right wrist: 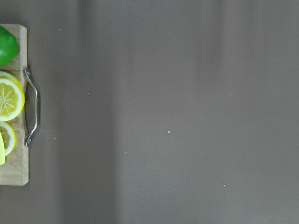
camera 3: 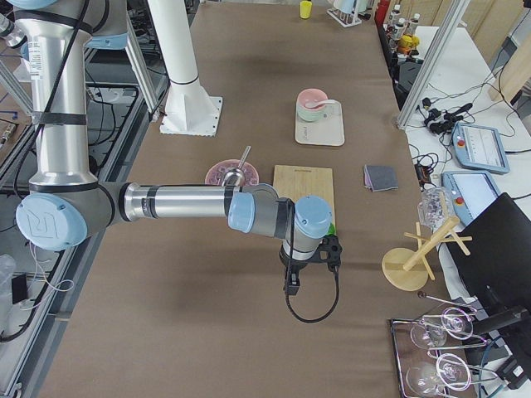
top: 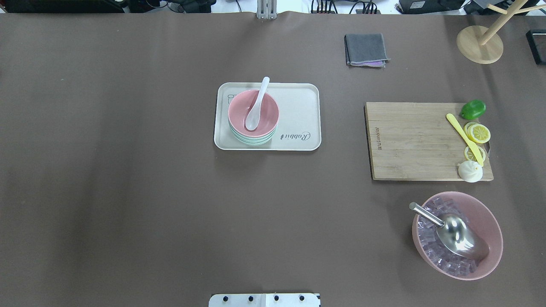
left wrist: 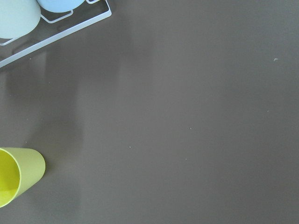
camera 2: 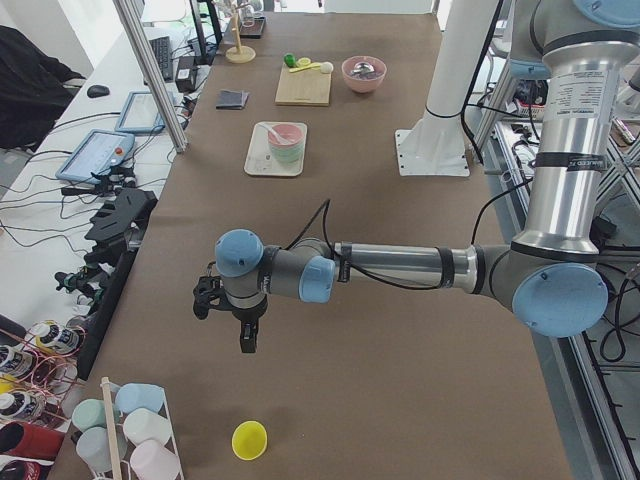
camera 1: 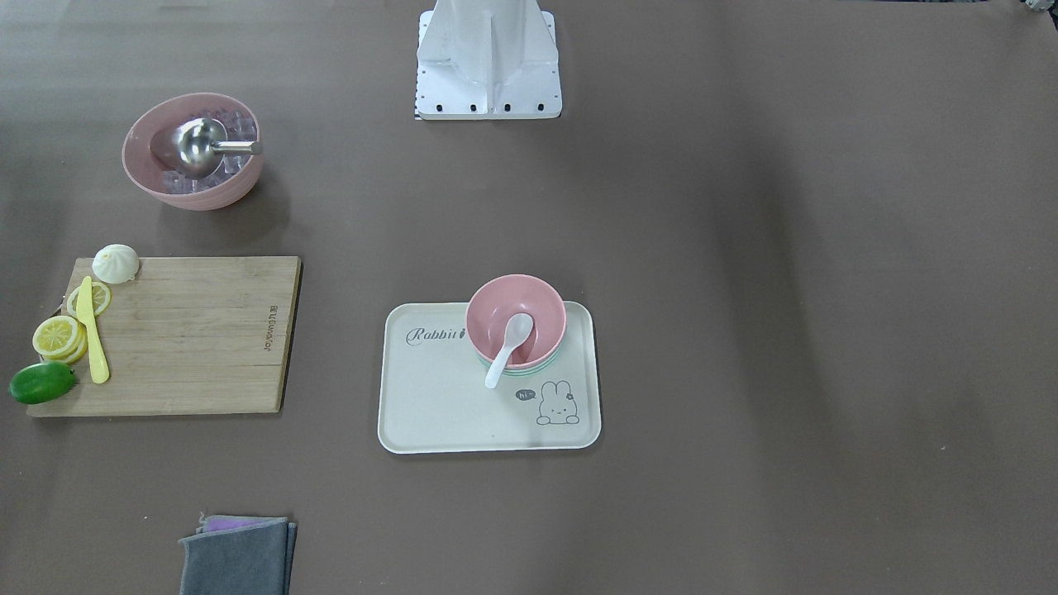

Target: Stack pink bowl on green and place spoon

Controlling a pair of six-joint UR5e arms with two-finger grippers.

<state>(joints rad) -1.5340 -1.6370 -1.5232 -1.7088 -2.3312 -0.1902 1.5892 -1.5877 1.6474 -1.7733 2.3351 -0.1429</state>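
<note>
The left arm (camera 2: 400,268) and the right arm (camera 3: 174,201) each reach outward with the forearm level. The left gripper (camera 2: 246,338) and the right gripper (camera 3: 291,284) hang pointing down. I can't make out how their jaws stand.

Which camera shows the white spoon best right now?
Overhead exterior: the spoon shows whole, scoop inside the pink bowl, handle over the rim. Front-facing is nearly as clear; side views show it tiny; wrist views miss it.

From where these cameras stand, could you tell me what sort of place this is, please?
Probably a robotics lab staged as a kitchen: a teach pendant beside the table, and lemon slices on a cutting board.
</note>
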